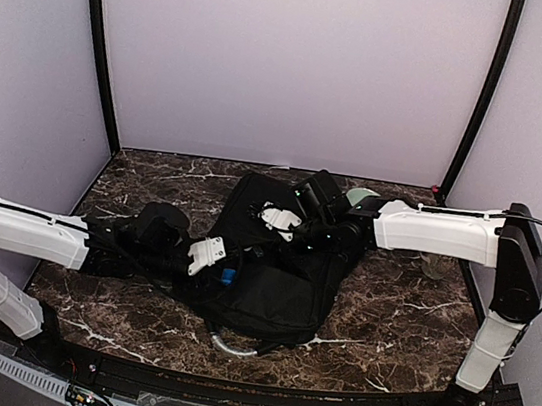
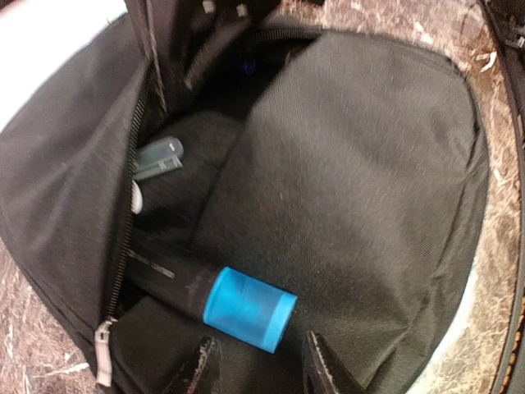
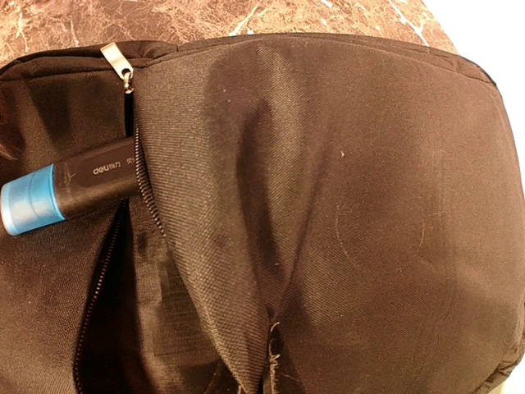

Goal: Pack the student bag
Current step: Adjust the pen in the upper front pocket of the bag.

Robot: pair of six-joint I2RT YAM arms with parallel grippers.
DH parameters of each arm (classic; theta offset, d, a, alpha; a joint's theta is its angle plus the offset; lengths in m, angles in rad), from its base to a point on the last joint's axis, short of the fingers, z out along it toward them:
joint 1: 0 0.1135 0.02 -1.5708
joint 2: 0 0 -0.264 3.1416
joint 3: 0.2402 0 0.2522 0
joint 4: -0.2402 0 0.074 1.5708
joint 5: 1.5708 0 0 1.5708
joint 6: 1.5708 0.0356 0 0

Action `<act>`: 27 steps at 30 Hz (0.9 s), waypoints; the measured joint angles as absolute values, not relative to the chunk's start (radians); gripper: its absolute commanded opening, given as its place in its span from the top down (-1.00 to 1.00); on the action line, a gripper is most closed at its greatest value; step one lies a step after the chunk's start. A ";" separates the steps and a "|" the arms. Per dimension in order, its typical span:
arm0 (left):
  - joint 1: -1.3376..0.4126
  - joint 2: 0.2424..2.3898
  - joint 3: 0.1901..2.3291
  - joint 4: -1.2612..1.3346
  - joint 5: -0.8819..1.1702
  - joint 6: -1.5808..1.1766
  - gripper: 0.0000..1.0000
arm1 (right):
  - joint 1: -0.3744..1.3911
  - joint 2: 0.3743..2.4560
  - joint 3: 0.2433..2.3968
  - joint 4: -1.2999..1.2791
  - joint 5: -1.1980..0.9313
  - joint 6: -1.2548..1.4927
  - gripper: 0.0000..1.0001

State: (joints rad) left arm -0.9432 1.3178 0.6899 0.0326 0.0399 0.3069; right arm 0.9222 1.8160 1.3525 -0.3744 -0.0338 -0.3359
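The student bag is a large black fabric backpack lying in the middle of the marble table, its zipper open. A black marker with a blue cap sticks out of the opening; it also shows in the right wrist view. My left gripper is open, its fingertips either side of the spot just below the blue cap, not touching it. My right gripper is shut on a pinched fold of the bag's flap and holds it up; the fabric hides its fingers.
Inside the bag lies a grey-blue object. A zipper pull hangs at the end of the opening. A pale green thing sits behind the right arm. A grey loop lies at the bag's near edge. Walls enclose the table.
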 measured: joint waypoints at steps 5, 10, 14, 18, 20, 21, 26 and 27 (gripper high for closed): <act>-0.947 1.378 0.681 0.059 0.001 0.310 0.35 | 0.922 1.816 1.353 -0.375 -0.034 -0.336 0.97; -0.947 1.405 0.677 0.118 -0.027 0.295 0.47 | 0.923 1.816 1.353 -0.375 -0.034 -0.336 0.97; -0.947 1.433 0.673 0.198 -0.047 0.264 0.56 | 0.923 1.816 1.353 -0.375 -0.034 -0.336 0.97; -0.947 1.494 0.673 0.293 -0.076 0.232 0.66 | 0.923 1.816 1.353 -0.375 -0.035 -0.336 0.97; -0.947 1.536 0.675 0.352 -0.105 0.216 0.67 | 0.923 1.816 1.353 -0.375 -0.035 -0.335 0.97; -0.948 1.550 0.675 0.378 -0.120 0.210 0.67 | 0.923 1.816 1.353 -0.375 -0.035 -0.336 0.97; -0.954 1.619 0.675 0.545 -0.205 0.179 0.68 | 0.923 1.816 1.353 -0.375 -0.034 -0.336 0.97; -0.954 1.636 0.675 0.584 -0.222 0.172 0.68 | 0.923 1.816 1.353 -0.374 -0.034 -0.336 0.97</act>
